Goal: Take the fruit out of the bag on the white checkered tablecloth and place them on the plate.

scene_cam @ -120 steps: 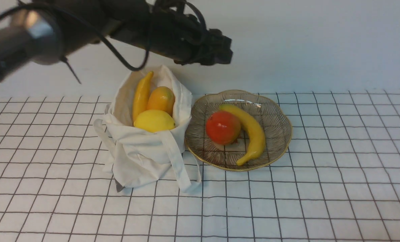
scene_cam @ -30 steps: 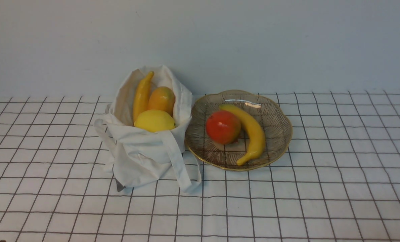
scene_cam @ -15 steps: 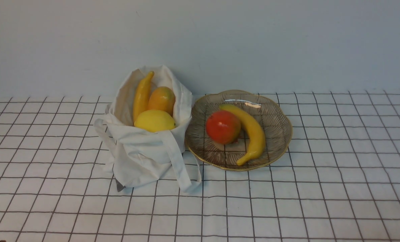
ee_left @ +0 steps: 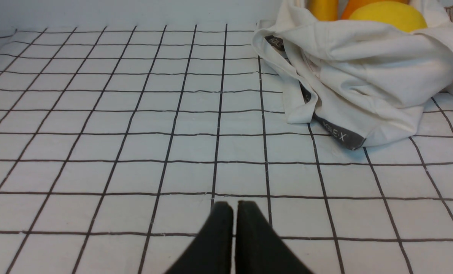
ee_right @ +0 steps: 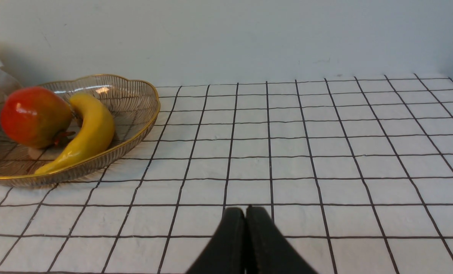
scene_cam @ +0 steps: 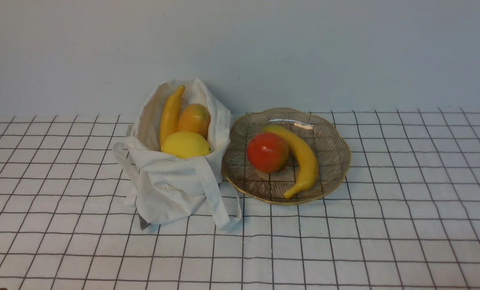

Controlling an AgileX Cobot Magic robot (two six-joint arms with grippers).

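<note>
- My left gripper (ee_left: 233, 207) is hovering low over the white checkered tablecloth (scene_cam: 344, 241), jaws pressed together and gripping nothing.
- My right gripper (ee_right: 245, 212) is doing the same on the right side, jaws closed and empty.
- The bag (scene_cam: 171, 181) is sitting left of centre, its mouth facing up and toward me, touching the left edge of the plate (scene_cam: 336, 137).
- Three pieces are still showing in the bag: a banana (scene_cam: 169, 114) standing nearly upright with its long axis running top to bottom, a mango (scene_cam: 194, 119) beside it, and a lemon (scene_cam: 185, 145) lying nearest the front opening.
- A second banana (scene_cam: 300, 159) is already lying on the plate beside a red fruit (scene_cam: 267, 152).
- From my left jaws the bag is lying ahead and to the right; judging by this, my left arm is the nearer one.
- The left wrist view is showing the bag's dark hem label (ee_left: 334, 133), which the front view barely shows.
- The right wrist view is showing the plate's raised wall, but only a sliver of the bag.
- The front view is showing neither gripper.
</note>
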